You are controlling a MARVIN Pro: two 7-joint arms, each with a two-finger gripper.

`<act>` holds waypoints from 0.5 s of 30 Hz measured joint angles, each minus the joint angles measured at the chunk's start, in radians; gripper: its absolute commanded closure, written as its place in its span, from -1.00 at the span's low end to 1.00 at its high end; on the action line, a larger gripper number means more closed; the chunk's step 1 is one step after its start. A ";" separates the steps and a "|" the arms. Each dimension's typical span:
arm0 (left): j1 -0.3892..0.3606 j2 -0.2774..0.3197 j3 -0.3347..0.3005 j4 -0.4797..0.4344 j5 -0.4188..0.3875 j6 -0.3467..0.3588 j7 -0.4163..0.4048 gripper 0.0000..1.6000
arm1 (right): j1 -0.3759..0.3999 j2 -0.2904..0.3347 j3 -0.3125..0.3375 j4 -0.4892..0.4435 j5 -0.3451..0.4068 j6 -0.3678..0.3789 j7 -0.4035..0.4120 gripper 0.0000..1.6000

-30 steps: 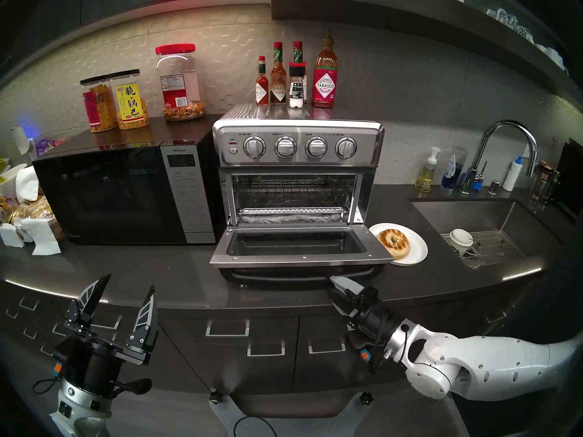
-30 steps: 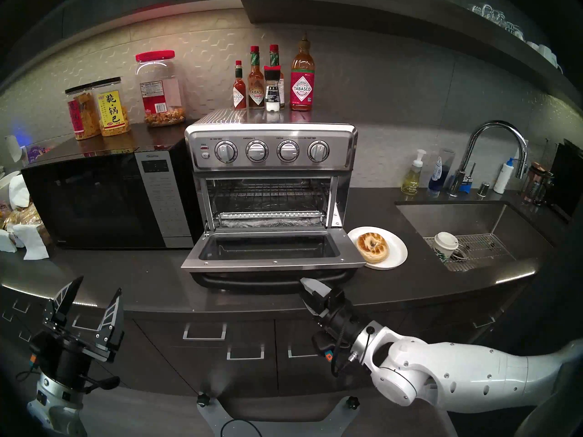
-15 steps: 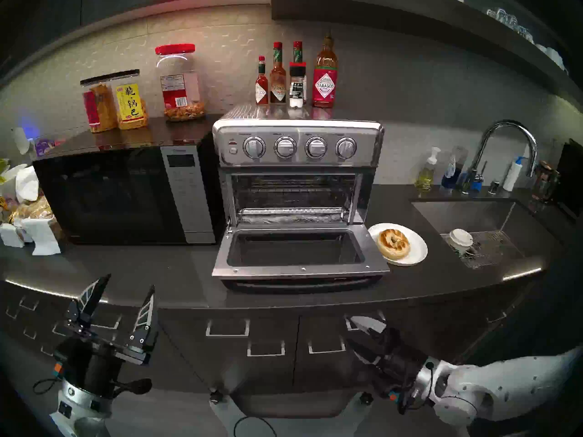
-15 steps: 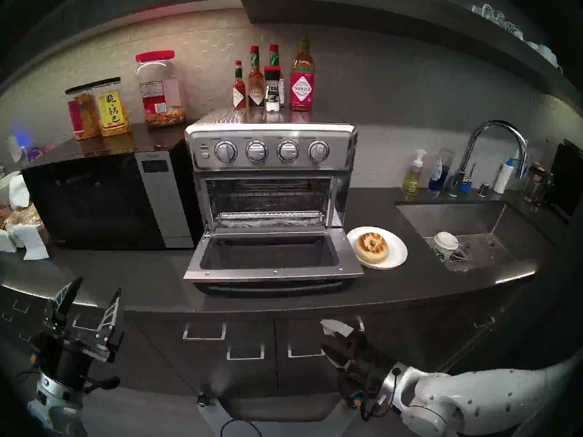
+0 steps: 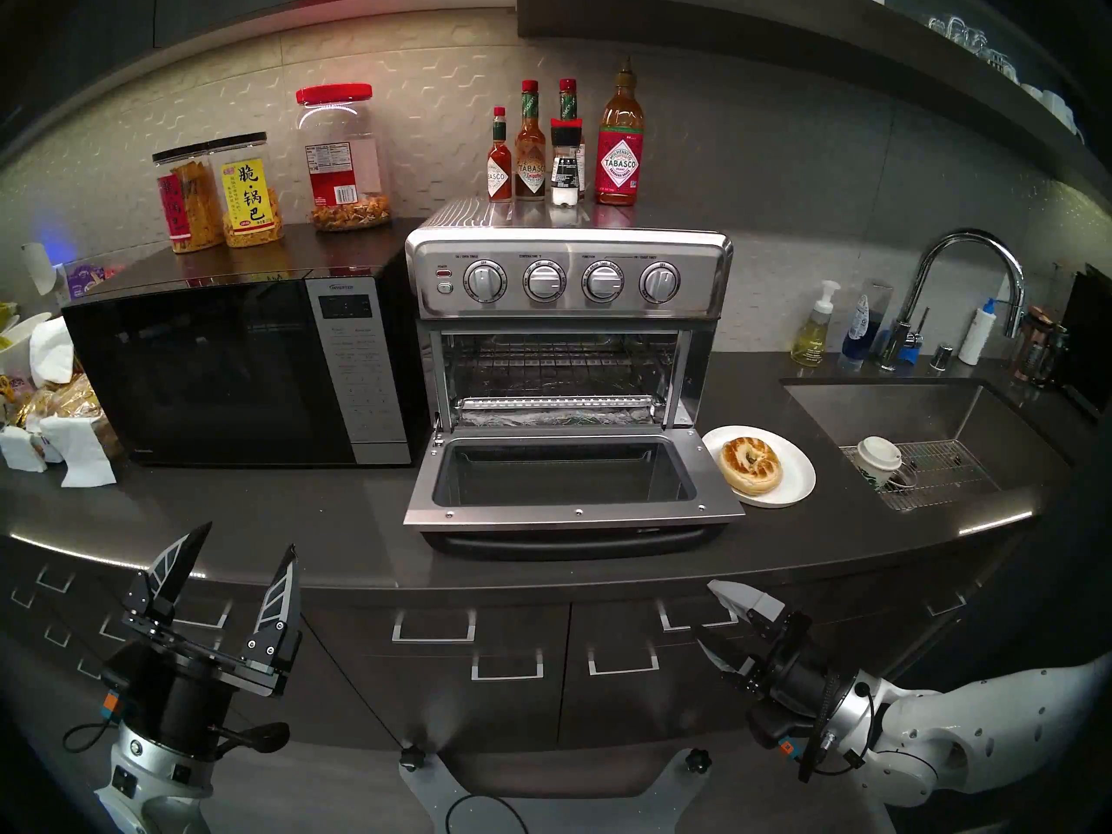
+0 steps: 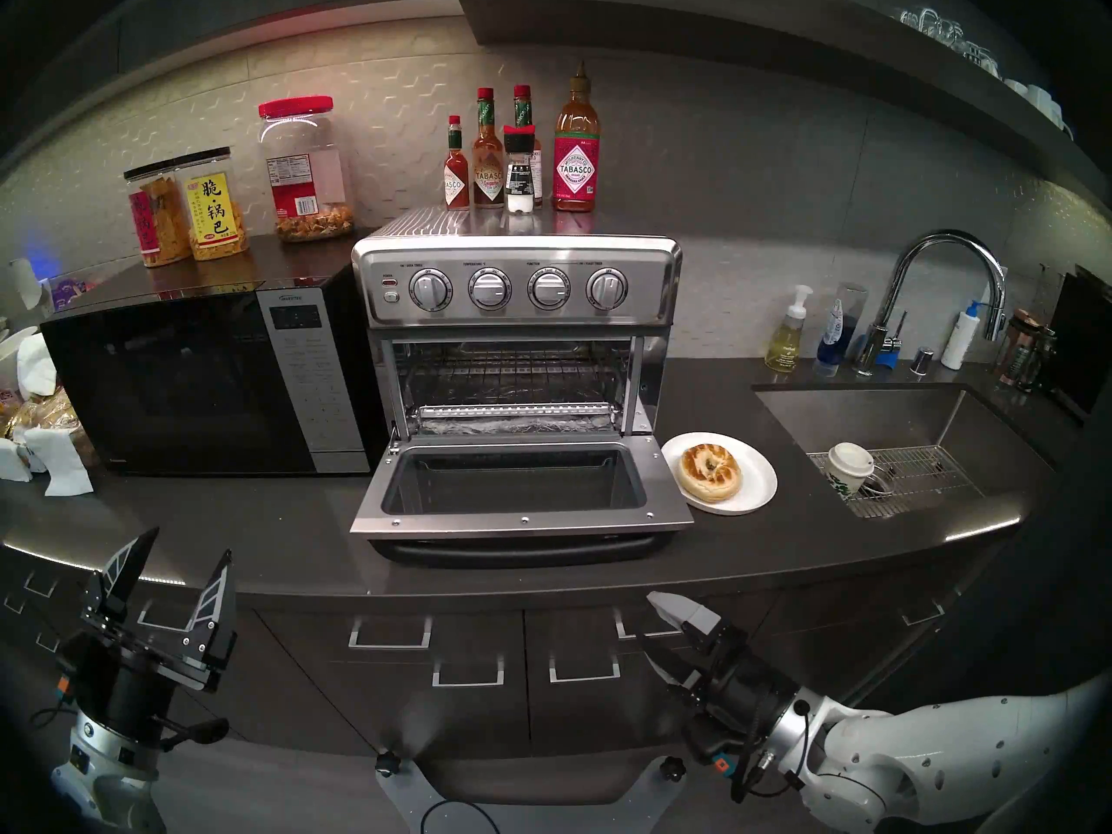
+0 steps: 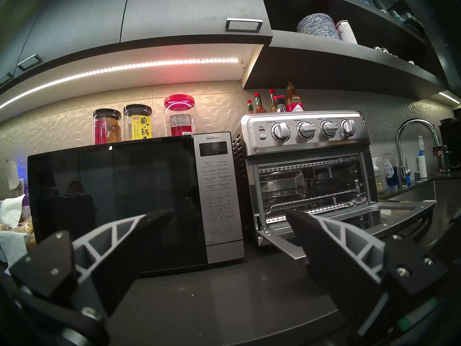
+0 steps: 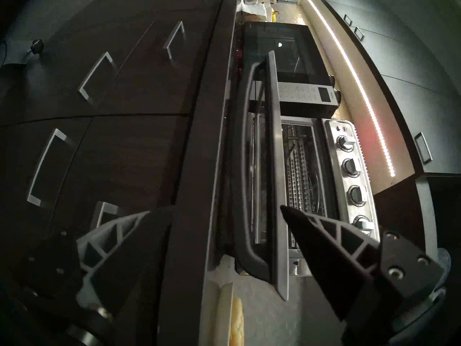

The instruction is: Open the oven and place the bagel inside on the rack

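The black two-fingered left gripper [image 5: 240, 553] points up, jaws spread, left of the stainless-steel toaster oven [image 5: 568, 273]; the right gripper [image 5: 710, 619], apparently empty, gapes below its door.

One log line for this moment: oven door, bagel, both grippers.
oven door: down, open | rack: bare | bagel: on plate | left gripper: open, empty | right gripper: open, empty, below counter edge

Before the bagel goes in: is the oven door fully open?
Open: the oven door lies dropped flat, exposing the empty rack.
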 measured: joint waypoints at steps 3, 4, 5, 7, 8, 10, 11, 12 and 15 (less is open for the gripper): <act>0.000 0.000 0.000 0.001 0.000 0.000 0.000 -1.00 | 0.002 0.008 0.019 0.011 0.006 0.007 -0.037 -1.00; -0.001 0.000 0.000 0.002 0.000 0.000 0.000 -1.00 | 0.003 0.010 0.025 0.016 0.009 0.010 -0.048 -1.00; -0.001 0.000 0.000 0.003 0.000 0.000 0.000 -1.00 | 0.004 0.012 0.032 0.024 0.012 0.012 -0.059 -1.00; -0.001 0.000 0.000 0.003 0.000 0.000 0.000 -1.00 | 0.007 0.015 0.046 0.041 0.018 0.017 -0.080 -1.00; -0.002 0.000 0.000 0.004 0.000 0.000 0.000 -1.00 | 0.010 0.018 0.057 0.055 0.024 0.019 -0.095 -1.00; -0.002 0.000 0.000 0.004 0.000 0.000 0.000 -1.00 | 0.014 0.021 0.072 0.071 0.032 0.022 -0.113 -1.00; -0.003 0.000 0.000 0.004 0.000 0.000 0.000 -1.00 | 0.015 0.022 0.078 0.077 0.035 0.023 -0.119 -1.00; -0.003 0.000 0.000 0.004 0.000 0.000 0.000 -1.00 | 0.018 0.023 0.087 0.086 0.040 0.024 -0.128 -1.00; -0.004 0.000 0.000 0.005 0.000 0.000 0.000 -1.00 | 0.028 0.026 0.118 0.116 0.055 0.025 -0.156 -1.00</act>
